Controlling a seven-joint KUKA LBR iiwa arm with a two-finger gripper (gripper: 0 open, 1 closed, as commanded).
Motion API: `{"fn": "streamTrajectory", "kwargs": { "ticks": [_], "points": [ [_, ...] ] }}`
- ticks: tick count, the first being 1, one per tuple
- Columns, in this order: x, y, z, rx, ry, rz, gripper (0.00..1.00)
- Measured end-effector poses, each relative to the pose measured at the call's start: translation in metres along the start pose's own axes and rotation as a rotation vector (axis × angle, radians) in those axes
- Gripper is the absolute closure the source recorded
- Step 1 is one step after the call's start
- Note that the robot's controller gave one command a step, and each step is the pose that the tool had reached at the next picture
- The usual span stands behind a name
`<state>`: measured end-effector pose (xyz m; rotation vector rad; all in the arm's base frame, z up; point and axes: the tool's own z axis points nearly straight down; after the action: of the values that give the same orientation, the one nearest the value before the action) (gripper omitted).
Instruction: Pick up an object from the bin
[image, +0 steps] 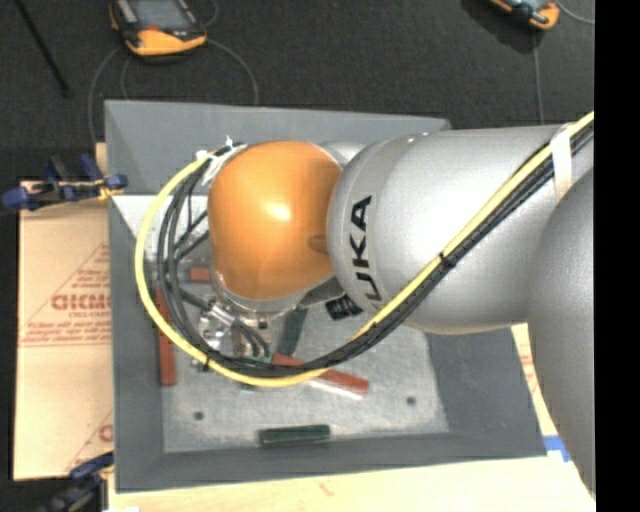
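My gripper shows as a metal body under the arm's orange cover, low over the left middle of the bin floor. A reddish-brown stick lies upright along the left wall, just left of the gripper. To the gripper's right, a red pen-like piece with a pale end lies slanted on the floor. A dark green stick leans out from under the arm, close to the gripper's right side. What is directly beneath the gripper is hidden.
A dark green bar lies flat near the bin's front wall. A small red piece peeks out behind the cables at the left. The arm and its cable loop cover most of the bin's middle and back.
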<state>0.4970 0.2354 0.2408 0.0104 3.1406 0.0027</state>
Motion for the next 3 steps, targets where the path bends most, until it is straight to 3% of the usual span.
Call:
{"fn": "streamTrajectory", "kwargs": {
  "ticks": [1,2,3],
  "points": [
    [0.0000,0.0000,0.0000,0.000,0.000,0.001,0.00],
    [0.0000,0.0000,0.0000,0.000,0.000,0.000,1.00],
    [0.0001,0.0001,0.0000,0.000,0.000,0.001,0.00]
  ]
}}
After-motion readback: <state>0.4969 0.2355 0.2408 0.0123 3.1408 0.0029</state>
